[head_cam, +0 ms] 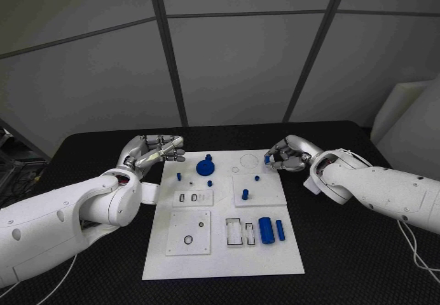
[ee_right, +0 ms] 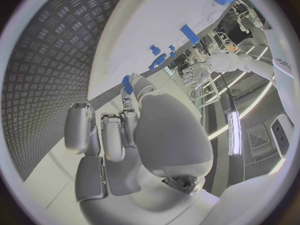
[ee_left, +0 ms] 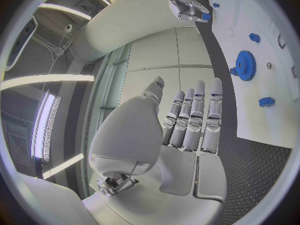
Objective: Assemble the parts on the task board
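The right robot hand [head_cam: 286,155] pinches a small blue part [ee_right: 127,83] above the task board [head_cam: 229,254] (far edge), while the left robot hand [head_cam: 156,149] hovers spread and holding nothing.

no lettering reads clearly anywhere. right wrist view: dark lettering on a white panel [ee_right: 286,65] at the rim, too small to make out fully.

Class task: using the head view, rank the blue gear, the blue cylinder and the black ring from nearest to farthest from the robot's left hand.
From the left hand:
1. Blue gear, at the board's far end, just beside the hand.
2. Black ring, on the near-left plate.
3. Blue cylinder, near right, across the board.
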